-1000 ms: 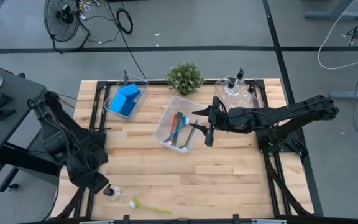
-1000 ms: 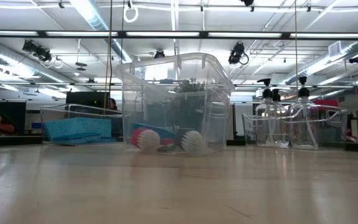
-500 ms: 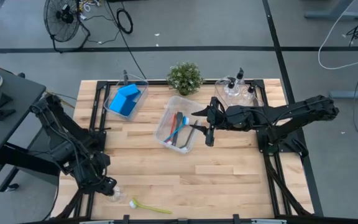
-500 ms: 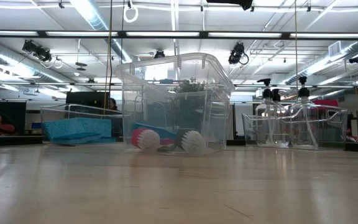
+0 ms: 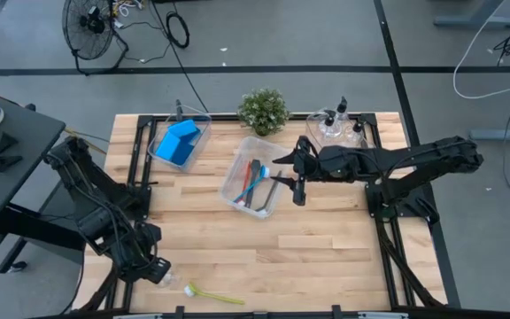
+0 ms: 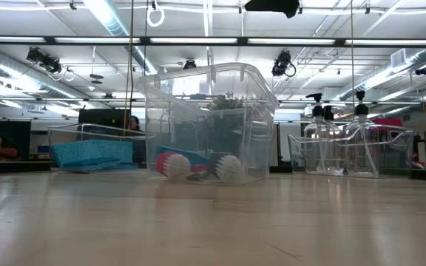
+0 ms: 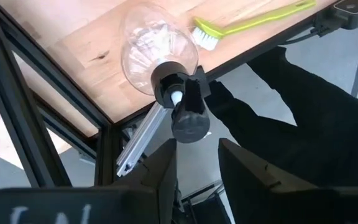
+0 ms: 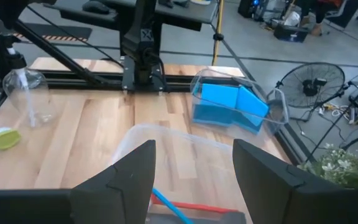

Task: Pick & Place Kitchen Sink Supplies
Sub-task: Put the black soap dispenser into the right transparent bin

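Note:
A small clear bottle (image 5: 162, 276) with a black pump top (image 7: 184, 107) stands upright on its base at the table's near left corner. My left gripper (image 7: 197, 163) hangs over it, closing, one finger on either side of the pump top and apart from it. A yellow-green brush (image 5: 214, 294) lies flat along the near edge beside the bottle. My right gripper (image 5: 295, 175) hovers open above the right rim of the middle clear bin (image 5: 253, 182), which holds red, blue and grey brushes (image 6: 174, 164).
Blue sponges lie in the far left bin (image 5: 180, 142). More pump bottles stand in the far right bin (image 5: 339, 129). A potted plant (image 5: 263, 111) stands at the far edge between them. Bare wood (image 5: 308, 248) spans the near middle and right. A black frame runs along the table's edges.
My left gripper has moved toward the near edge and down onto the bottle at the near left corner, closing. My right gripper has sunk slightly over the middle bin and now shows at the top of the low view. No object has moved.

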`<action>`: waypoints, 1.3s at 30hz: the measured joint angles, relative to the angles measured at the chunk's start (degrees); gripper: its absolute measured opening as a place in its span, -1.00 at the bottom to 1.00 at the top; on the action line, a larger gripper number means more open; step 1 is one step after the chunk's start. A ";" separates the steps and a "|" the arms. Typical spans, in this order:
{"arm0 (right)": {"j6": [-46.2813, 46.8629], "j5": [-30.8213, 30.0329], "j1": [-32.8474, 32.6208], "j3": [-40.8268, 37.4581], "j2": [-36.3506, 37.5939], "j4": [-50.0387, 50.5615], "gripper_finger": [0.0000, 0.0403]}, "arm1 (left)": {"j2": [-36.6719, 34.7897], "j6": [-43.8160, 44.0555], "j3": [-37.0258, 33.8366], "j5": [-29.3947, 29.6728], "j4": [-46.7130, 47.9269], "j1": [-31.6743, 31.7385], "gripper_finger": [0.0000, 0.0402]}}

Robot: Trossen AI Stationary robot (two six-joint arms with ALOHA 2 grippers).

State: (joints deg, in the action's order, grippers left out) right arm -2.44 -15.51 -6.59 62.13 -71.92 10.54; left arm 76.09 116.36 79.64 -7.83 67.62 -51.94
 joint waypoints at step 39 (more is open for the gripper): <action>-1.54 -0.02 1.90 0.00 0.00 -0.02 0.07 | -2.95 -12.65 0.05 -0.46 1.33 0.02 -0.44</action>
State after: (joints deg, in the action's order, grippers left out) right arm -3.97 -15.52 -4.69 62.13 -71.92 10.52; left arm 73.14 103.70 79.68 -8.30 68.95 -51.92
